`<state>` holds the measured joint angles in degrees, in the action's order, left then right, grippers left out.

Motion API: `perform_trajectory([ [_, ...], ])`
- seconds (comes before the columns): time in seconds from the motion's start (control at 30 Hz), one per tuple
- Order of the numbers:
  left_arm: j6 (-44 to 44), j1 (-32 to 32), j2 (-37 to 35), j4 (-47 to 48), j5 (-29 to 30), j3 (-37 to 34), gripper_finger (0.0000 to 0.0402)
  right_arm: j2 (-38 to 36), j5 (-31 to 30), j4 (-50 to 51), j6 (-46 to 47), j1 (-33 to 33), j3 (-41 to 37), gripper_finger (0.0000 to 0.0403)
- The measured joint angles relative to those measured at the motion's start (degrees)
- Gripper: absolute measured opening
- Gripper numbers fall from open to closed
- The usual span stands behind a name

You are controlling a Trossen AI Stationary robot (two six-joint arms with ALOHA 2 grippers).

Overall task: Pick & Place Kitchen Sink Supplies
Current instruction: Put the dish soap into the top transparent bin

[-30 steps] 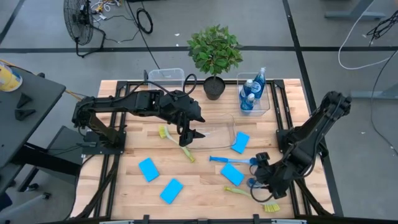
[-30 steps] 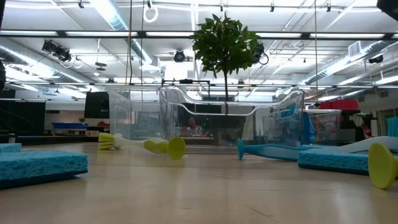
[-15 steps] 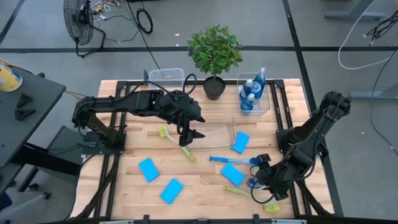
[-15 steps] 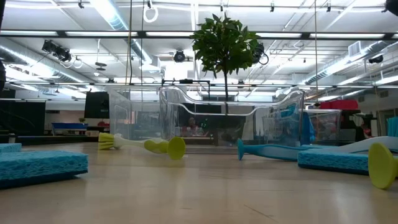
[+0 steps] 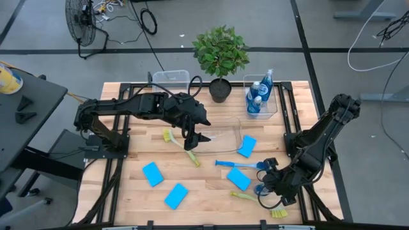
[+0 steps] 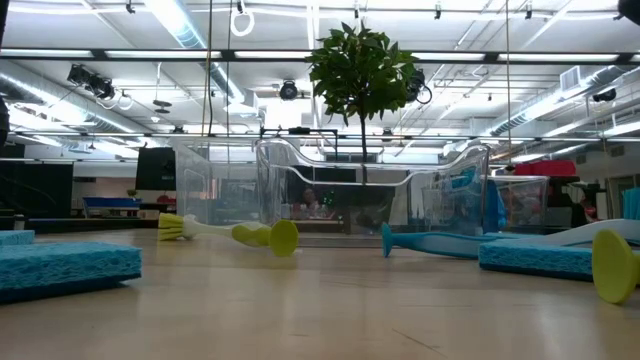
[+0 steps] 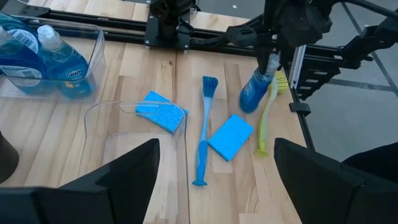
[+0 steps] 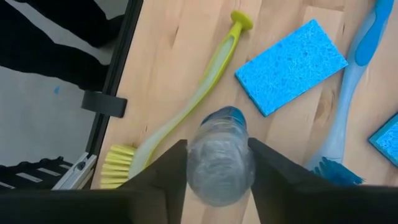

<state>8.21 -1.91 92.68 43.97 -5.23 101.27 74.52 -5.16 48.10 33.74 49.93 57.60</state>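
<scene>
A small clear bottle of blue liquid (image 8: 219, 163) stands near the table's near right corner, and my right gripper (image 5: 268, 185) is down over it, shut on it. Beside it lie a yellow-green brush (image 8: 186, 118), a blue sponge (image 8: 291, 65) and a blue brush (image 5: 239, 165). My left gripper (image 5: 195, 137) hangs open over the left end of a clear bin (image 5: 223, 137) at mid-table, holding nothing. Another yellow-green brush (image 5: 182, 148) lies flat under it. Three more sponges (image 5: 152, 173) (image 5: 176, 195) (image 5: 246, 145) lie flat on the wood. My right gripper pinches the bottle's upper part (image 8: 193, 168) between its two fingers, one on each side. The fingers come from above, pointing down. The bottle stands a little tilted with its base (image 7: 249, 107) on the table.
A clear bin (image 5: 261, 96) at the far right holds blue bottles. Another clear bin (image 5: 171, 80) and a potted plant (image 5: 220, 54) stand at the far edge. Black frame rails (image 5: 287, 137) run along the table's sides.
</scene>
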Motion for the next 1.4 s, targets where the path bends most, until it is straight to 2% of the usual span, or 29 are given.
perform_trajectory([
  [0.13, 0.0, 0.0, 0.0, -0.02, 0.0, 0.0, 0.0319, -0.02, 0.01, -0.11, -0.13, 0.0, 0.04, 0.0126],
  [0.67, -1.87, 0.02, 0.0, -0.02, 0.0, 0.0, 0.0319, -3.92, -0.44, 0.38, 7.22, -0.99, -0.04, 0.0126],
  [0.93, -2.71, 0.02, 0.0, -0.02, -0.11, 0.0, 0.0316, -7.19, -3.9, 7.12, 9.74, -3.17, -0.04, 0.0126],
  [1.07, -3.32, 0.02, 0.0, -0.02, -0.15, 0.0, 0.029, -9.2, -4.97, 10.9, 11.93, -4.83, -0.09, 0.0126],
  [1.4, -3.48, 0.88, -0.11, -0.02, -0.25, 0.0, 0.0175, -14.35, -7.46, 17.03, 12.54, -9.74, -0.09, 0.0125],
])
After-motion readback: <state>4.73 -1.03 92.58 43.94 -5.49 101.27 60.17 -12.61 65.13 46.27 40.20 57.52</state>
